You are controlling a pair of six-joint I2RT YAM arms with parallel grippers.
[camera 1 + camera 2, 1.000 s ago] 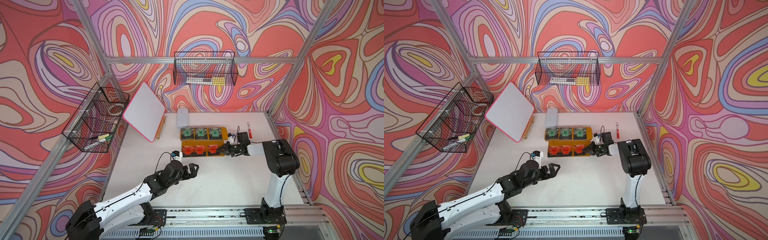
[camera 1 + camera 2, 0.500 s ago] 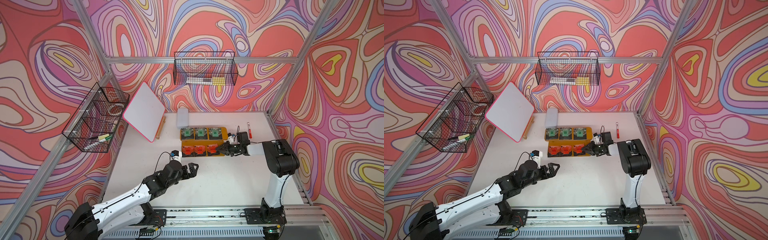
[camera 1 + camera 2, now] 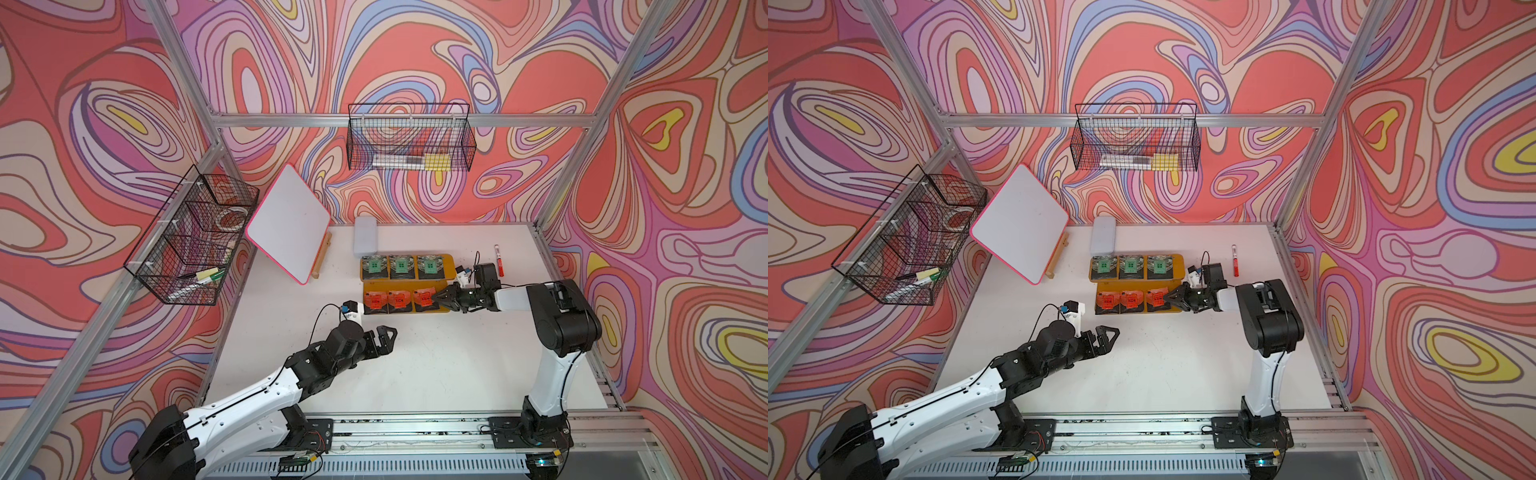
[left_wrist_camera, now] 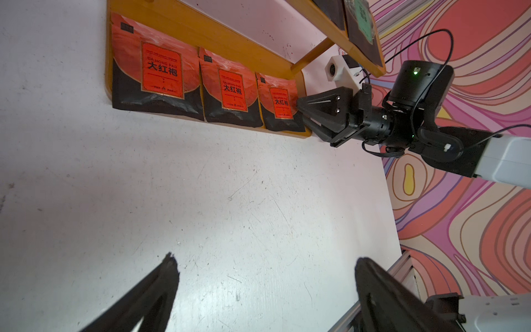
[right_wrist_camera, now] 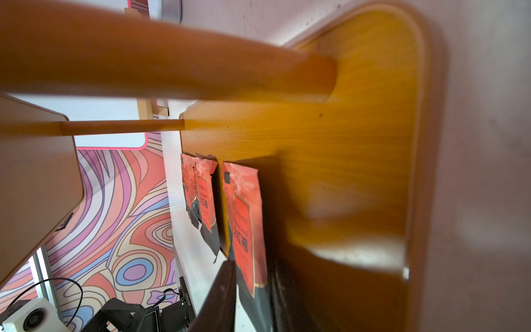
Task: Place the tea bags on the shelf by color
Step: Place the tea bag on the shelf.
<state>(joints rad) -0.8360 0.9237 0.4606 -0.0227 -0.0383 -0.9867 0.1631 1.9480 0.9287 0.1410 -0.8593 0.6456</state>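
The mustard-yellow shelf (image 3: 450,266) (image 3: 1179,266) stands at the middle back of the table. Three green tea bags (image 3: 400,266) lie in a row on its higher board. Three orange-red tea bags (image 3: 400,300) (image 4: 234,89) lie side by side on the lower board. My right gripper (image 3: 434,298) (image 3: 1166,297) (image 4: 297,105) (image 5: 253,267) reaches in from the right. Its jaws are slightly open astride the edge of the rightmost orange-red tea bag (image 5: 244,218), with a gap showing beside the bag. My left gripper (image 3: 390,340) (image 3: 1111,336) (image 4: 264,258) hovers wide open and empty over bare table in front of the shelf.
A pink-rimmed whiteboard (image 3: 289,230) leans on a wooden easel at the back left. A white box (image 3: 365,235) lies behind the shelf and a red marker (image 3: 500,266) lies to its right. Black wire baskets hang on the back wall (image 3: 409,143) and the left wall (image 3: 195,237).
My right gripper's jaws have parted a little around the rightmost orange-red tea bag, which lies on the lower board. Neither arm has visibly moved otherwise.
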